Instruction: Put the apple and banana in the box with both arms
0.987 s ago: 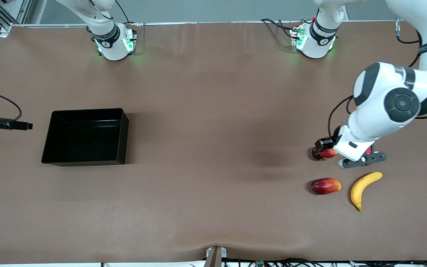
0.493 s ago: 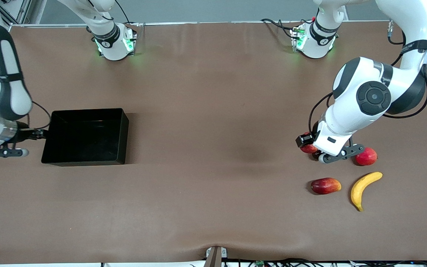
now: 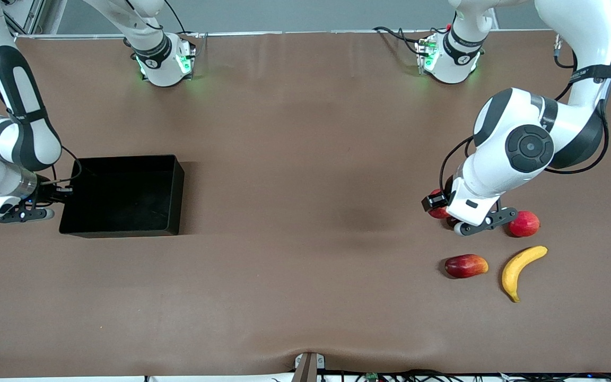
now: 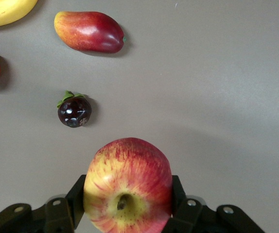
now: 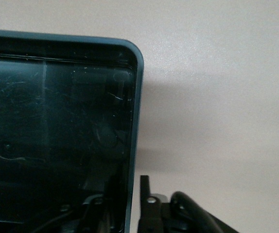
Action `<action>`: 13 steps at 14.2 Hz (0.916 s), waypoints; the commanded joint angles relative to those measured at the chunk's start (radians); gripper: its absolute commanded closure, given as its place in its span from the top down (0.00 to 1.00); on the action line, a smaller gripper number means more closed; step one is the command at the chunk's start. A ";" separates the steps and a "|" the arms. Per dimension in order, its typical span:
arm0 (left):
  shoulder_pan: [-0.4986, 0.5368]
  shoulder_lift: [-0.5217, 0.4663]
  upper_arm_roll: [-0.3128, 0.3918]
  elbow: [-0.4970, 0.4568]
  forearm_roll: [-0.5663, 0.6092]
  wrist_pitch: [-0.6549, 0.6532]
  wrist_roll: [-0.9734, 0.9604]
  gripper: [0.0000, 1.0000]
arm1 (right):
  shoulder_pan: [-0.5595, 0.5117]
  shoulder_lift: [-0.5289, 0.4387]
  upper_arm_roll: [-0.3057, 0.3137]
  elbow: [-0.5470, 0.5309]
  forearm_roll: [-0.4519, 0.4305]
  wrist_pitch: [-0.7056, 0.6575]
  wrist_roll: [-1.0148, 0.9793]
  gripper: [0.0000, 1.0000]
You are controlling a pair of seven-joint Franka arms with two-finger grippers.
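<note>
Brown table surface: left gripper (image 4: 128, 213) is clamped on the apple (image 4: 128, 187), raised over the table beside the banana (image 3: 518, 269). Right gripper (image 5: 134, 201) has moved in since a second ago and is closing on the box (image 3: 125, 194) wall at its end

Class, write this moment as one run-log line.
left gripper: shut on apple, lifted | right gripper: astride box wall | banana: on table | box: empty
</note>
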 commanded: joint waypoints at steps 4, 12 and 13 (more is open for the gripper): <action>0.003 -0.010 -0.008 -0.001 0.023 -0.014 -0.025 0.00 | 0.001 -0.005 0.017 0.037 0.003 -0.083 0.000 0.00; 0.009 -0.008 -0.008 0.001 0.025 -0.019 -0.008 0.00 | 0.189 -0.021 0.022 0.359 0.107 -0.634 0.195 0.00; 0.009 -0.008 -0.006 0.001 0.025 -0.019 -0.008 0.00 | 0.217 -0.021 0.022 0.359 0.132 -0.634 0.240 0.00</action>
